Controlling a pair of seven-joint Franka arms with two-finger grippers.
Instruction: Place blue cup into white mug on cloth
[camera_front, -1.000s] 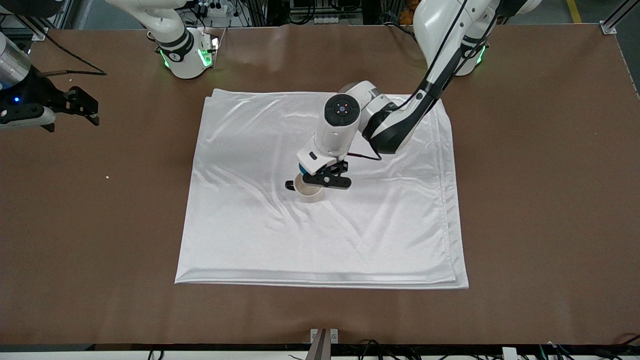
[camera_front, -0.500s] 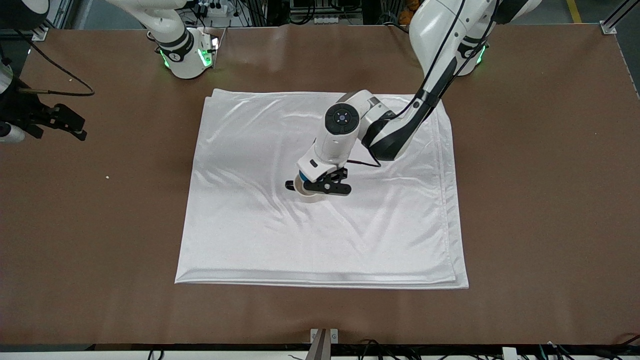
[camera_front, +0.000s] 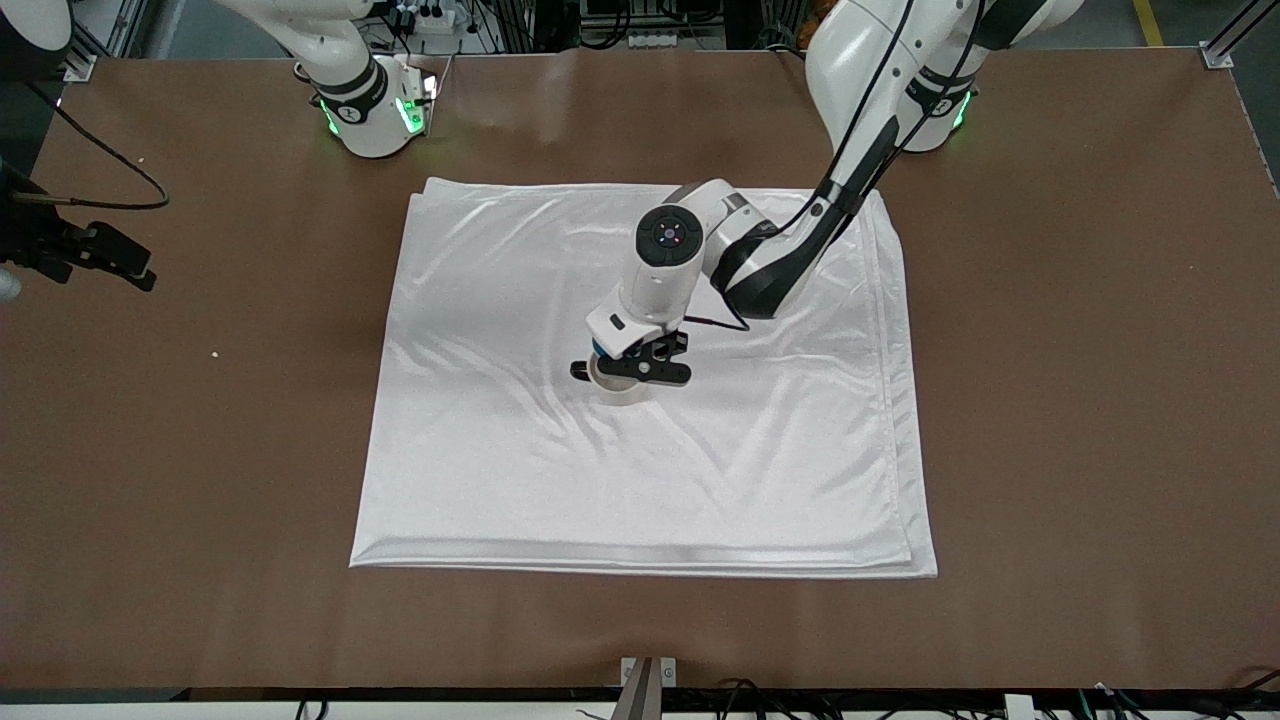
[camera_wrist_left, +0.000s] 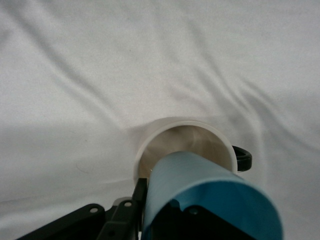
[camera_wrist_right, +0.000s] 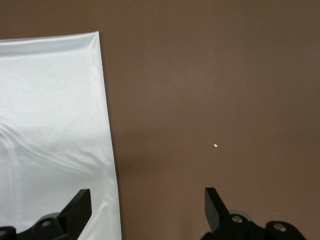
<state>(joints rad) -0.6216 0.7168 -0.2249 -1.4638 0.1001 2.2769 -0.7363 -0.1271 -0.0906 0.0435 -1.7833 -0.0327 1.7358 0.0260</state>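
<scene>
The white mug (camera_front: 618, 389) stands upright near the middle of the cloth (camera_front: 650, 480), its black handle (camera_wrist_left: 243, 158) sticking out at the side. My left gripper (camera_front: 632, 366) is directly over it, shut on the wall of the blue cup (camera_wrist_left: 210, 192), one finger outside the wall and one inside. The cup's base reaches down into the mug's mouth (camera_wrist_left: 186, 142); in the front view only a sliver of blue cup (camera_front: 598, 349) shows under the hand. My right gripper (camera_wrist_right: 146, 205) hangs open over bare table beside the cloth's edge (camera_wrist_right: 107, 125), at the right arm's end.
The brown table (camera_front: 1080, 400) surrounds the cloth on all sides. A small white crumb (camera_front: 214, 353) lies on it toward the right arm's end. The cloth is wrinkled around the mug (camera_wrist_left: 100, 75).
My left gripper has come down with the blue cup, closing over the mug's mouth. My right gripper has drawn away from the cloth toward the right arm's end of the table.
</scene>
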